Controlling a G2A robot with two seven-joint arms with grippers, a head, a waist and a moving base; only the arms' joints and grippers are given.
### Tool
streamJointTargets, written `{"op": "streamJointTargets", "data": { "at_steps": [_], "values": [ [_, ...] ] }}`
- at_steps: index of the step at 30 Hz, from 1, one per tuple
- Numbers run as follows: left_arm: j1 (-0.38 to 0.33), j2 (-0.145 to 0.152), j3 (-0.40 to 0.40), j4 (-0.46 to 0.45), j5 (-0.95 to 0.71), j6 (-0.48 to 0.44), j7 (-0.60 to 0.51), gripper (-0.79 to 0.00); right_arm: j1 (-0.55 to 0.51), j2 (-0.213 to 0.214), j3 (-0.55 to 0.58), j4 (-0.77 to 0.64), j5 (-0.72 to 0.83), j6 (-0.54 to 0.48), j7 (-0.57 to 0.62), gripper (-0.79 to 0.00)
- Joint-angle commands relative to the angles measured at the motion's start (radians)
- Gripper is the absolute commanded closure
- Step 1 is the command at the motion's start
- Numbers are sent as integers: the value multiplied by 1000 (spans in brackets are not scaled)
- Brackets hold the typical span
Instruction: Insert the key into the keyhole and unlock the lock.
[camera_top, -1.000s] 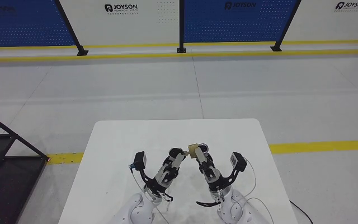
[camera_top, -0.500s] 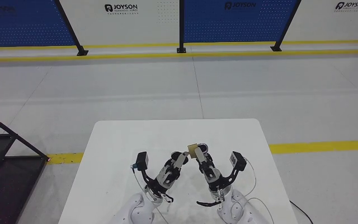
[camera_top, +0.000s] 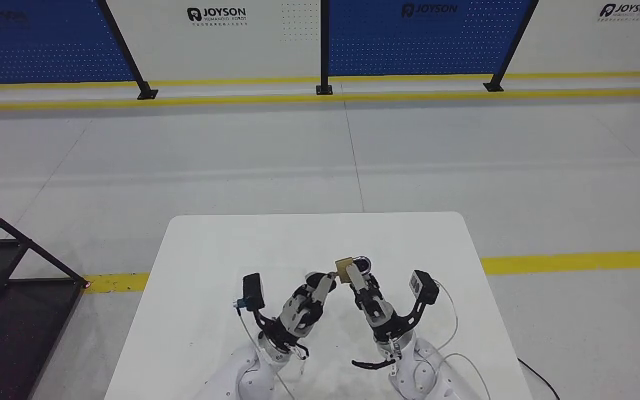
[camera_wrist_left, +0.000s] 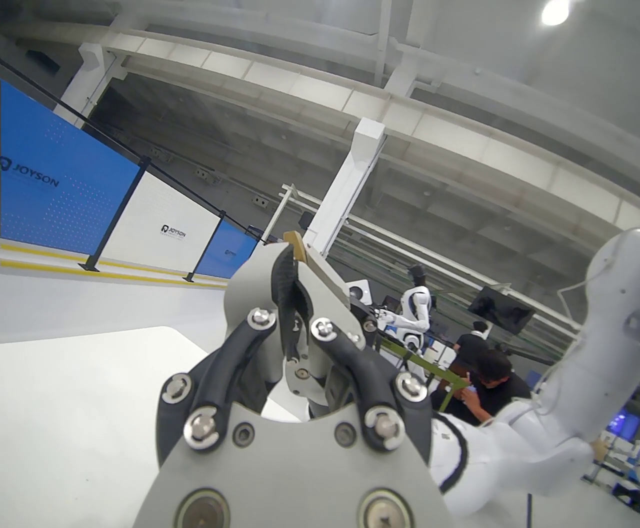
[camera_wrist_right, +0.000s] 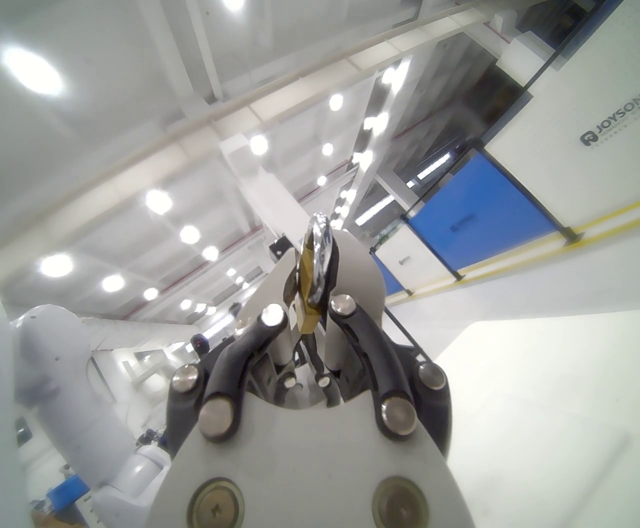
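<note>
Two grippers meet over the middle of the white table (camera_top: 200, 300), and both point up and away from its surface.

1. Left gripper (camera_top: 327, 284). In the top view it sits at 7 o'clock from the lock (camera_top: 345, 268), just beside it. Its fingers (camera_wrist_left: 325, 285) are pressed together on the key (camera_wrist_left: 298, 246). A short brass-coloured end of the key stands out past the fingertips, and the rest is hidden between the pads.

2. Right gripper (camera_top: 358, 279). In the top view it sits at 5 o'clock from the lock. Its fingers (camera_wrist_right: 356, 270) pinch the brass body of the lock from both sides. In the right wrist view the lock is seen edge-on. Its chrome shackle (camera_wrist_right: 320, 239) rises past the fingertips on the side of the lock away from the left gripper.

3. Relation of key to lock. The tip of the left gripper lies very near the brass body, on the side away from the shackle. Whether the key touches the lock or has entered the keyhole cannot be told, because the joint is too small in the top view and is hidden by the fingers in both wrist views.

4. Surroundings. A yellow floor line (camera_top: 560, 263) runs past the table at 3 o'clock. Blue and white barrier panels (camera_top: 420, 35) stand across the floor at 12 o'clock, well apart from the table.
</note>
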Motion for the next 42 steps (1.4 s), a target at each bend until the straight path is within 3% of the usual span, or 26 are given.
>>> {"op": "streamJointTargets", "data": {
  "at_steps": [1, 10, 18, 19, 23, 24, 29, 34, 39, 42],
  "values": [
    [-1, -2, 7, 8, 75, 30, 58, 0, -3, 0, 4, -3, 2, -1, 4, 0],
    [-21, -6, 33, 46, 218, 111, 199, 0, -16, 1, 16, -13, 15, 4, 40, 0],
    [-30, -6, 49, 68, 194, 107, 208, 0, -21, 1, 29, -22, 5, 11, 55, 0],
    [-30, -6, 49, 70, 180, 96, 198, -160, -22, 1, 30, -22, 3, 10, 54, 0],
    [-24, -2, 43, 64, 112, 48, 149, -299, -26, 1, 40, -25, -16, 6, 49, 0],
    [-22, 0, 39, 61, 85, 26, 129, -329, -28, 2, 45, -26, -22, 6, 45, 0],
    [-5, 18, -3, 37, -54, -89, -3, -332, -39, 6, 72, -34, -65, -5, 36, 0],
    [21, 48, -50, 23, -243, -224, -242, -308, -49, 12, 98, -39, -95, -21, 56, 0],
    [25, 89, -56, -22, -501, -224, -552, -246, -55, 16, 106, -45, -95, -19, 86, 0],
    [23, 107, -67, -39, -622, -217, -672, -240, -53, 17, 102, -44, -86, -16, 117, 0]
  ]
}}
